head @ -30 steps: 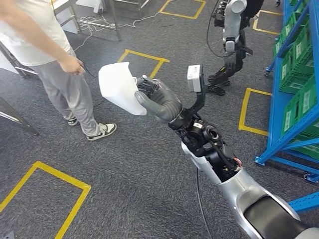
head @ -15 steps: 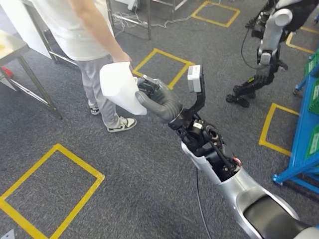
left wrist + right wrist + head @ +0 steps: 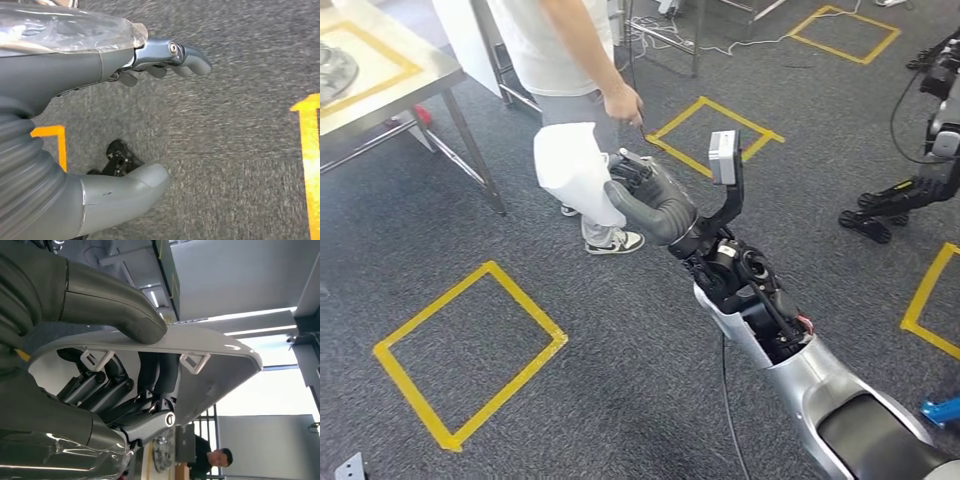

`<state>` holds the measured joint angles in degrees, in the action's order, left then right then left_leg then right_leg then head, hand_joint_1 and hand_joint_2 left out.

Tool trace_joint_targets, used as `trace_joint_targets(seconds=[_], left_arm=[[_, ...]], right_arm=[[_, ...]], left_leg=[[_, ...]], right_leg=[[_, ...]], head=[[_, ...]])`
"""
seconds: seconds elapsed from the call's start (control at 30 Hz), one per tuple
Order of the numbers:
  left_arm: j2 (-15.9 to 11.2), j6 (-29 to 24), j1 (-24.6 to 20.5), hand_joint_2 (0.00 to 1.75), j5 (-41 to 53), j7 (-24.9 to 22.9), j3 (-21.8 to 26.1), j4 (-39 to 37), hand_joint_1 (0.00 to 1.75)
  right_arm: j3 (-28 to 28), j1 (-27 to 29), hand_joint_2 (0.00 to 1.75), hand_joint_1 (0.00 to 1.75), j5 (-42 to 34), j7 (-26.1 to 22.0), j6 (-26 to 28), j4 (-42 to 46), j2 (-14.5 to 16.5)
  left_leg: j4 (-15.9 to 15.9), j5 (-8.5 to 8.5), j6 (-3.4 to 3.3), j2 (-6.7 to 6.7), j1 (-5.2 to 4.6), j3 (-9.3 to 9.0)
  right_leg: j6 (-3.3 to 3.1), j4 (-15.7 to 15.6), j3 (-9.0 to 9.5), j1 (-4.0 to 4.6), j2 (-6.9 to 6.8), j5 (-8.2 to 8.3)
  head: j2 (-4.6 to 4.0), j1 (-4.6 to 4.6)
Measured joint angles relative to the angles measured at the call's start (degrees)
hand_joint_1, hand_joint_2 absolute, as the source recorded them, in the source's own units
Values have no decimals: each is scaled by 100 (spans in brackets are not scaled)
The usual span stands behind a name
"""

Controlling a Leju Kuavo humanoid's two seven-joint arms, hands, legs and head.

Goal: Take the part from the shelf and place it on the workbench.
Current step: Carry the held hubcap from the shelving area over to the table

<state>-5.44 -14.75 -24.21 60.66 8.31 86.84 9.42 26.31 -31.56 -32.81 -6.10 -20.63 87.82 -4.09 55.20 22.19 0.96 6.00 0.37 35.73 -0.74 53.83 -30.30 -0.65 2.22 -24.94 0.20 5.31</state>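
Grey carpeted floor (image 3: 622,330) marked with yellow tape squares (image 3: 471,350); carrying phase, part in transit toward the workbench.

Upper left of the head view: the corner of a metal workbench (image 3: 403,75), its top outlined in yellow, well apart from the load. Centre: a person (image 3: 561,50) stands just behind the white part (image 3: 573,175), which is gripped by the right hand (image 3: 652,200), thumb across one face and fingers curled behind, as the right wrist view confirms. The left hand (image 3: 124,125) hangs over the carpet, fingers loosely curled and holding nothing. Far right: another robot (image 3: 924,150). Risk, as a judgement: the broad thin panel is held at one edge only, so a jolt while walking could lever it loose; the person stands just behind it, and a swing could strike them.
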Motion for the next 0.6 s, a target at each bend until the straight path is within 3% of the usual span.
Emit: trace_joint_targets(seconds=[0.07, 0.1, 0.17, 0.2, 0.23, 0.3, 0.33, 0.37, 0.47, 0.53, 0.6], left_arm=[[-17, 1, -18, 175, -4, -1, 0, 0, 0], [-26, 8, -29, 175, -9, -1, 0, 3, 0], [-9, 48, -22, 175, -29, -15, 0, 3, 0], [1, 77, -13, 175, -40, -30, 0, 3, 0], [5, 103, -7, 175, -48, -49, 0, 3, 0], [4, 130, -14, 175, -49, -89, 0, 3, 0], [0, 135, -24, 175, -45, -105, 0, 3, 0], [-2, 138, -32, 175, -38, -121, 0, 3, 0], [2, 145, -39, 175, 2, -163, 0, 3, 0], [6, 152, -45, 175, 40, -184, 0, 3, 0], [9, 159, -66, 175, 78, -210, 0, 3, 0]], right_arm=[[2, -14, 175, 175, 0, -11, -14, -7, 1], [2, -11, 175, 175, 5, -16, -18, -15, 1], [-1, 30, 175, 175, 36, -18, -2, -36, 0], [-4, 71, 175, 175, 66, -19, 14, -41, -1], [-9, 119, 175, 175, 97, -18, 32, -39, -1], [-28, 201, 175, 175, 148, -11, 60, -5, -2], [-40, 219, 175, 175, 166, -5, 65, 21, -2], [-50, 226, 175, 175, 176, 2, 68, 48, -2], [-70, 254, 175, 175, 187, 26, 64, 98, -2], [-91, 282, 175, 175, 186, 41, 61, 114, -2], [-120, 304, 175, 175, 184, 50, 58, 136, -2]], left_leg=[[547, 301, 63, -368, -4, 265], [940, 480, 92, -481, 12, 463], [1443, 626, 132, -544, 48, 722], [1387, 546, 145, -569, 65, 690], [1119, 385, 154, -610, 79, 542], [341, 84, 143, -808, 77, 112], [84, 14, 110, -880, 63, -24], [-40, 5, 64, -921, 47, -86], [-35, 35, -67, -771, 44, -89], [-46, 43, -126, -662, 62, -124], [-47, 56, -173, -559, 52, -143]], right_leg=[[-27, -48, 37, -3, -155, 14], [-35, -50, 38, 0, -233, 10], [-39, -48, 32, 2, -388, -2], [-32, -45, 31, 1, -460, -11], [-20, -37, 34, -1, -528, -24], [33, -4, 35, 13, -645, -68], [66, 19, 33, 28, -695, -93], [99, 32, 33, 45, -736, -114], [185, 47, 64, 48, -817, -184], [242, 313, -30, 15, -579, -384], [263, 1063, -381, 6, -293, -749]], head=[[0, -56], [0, -79], [0, -93], [0, -98], [0, -102], [0, -112], [0, -110], [0, -105], [0, -82], [0, -57], [0, -17]])
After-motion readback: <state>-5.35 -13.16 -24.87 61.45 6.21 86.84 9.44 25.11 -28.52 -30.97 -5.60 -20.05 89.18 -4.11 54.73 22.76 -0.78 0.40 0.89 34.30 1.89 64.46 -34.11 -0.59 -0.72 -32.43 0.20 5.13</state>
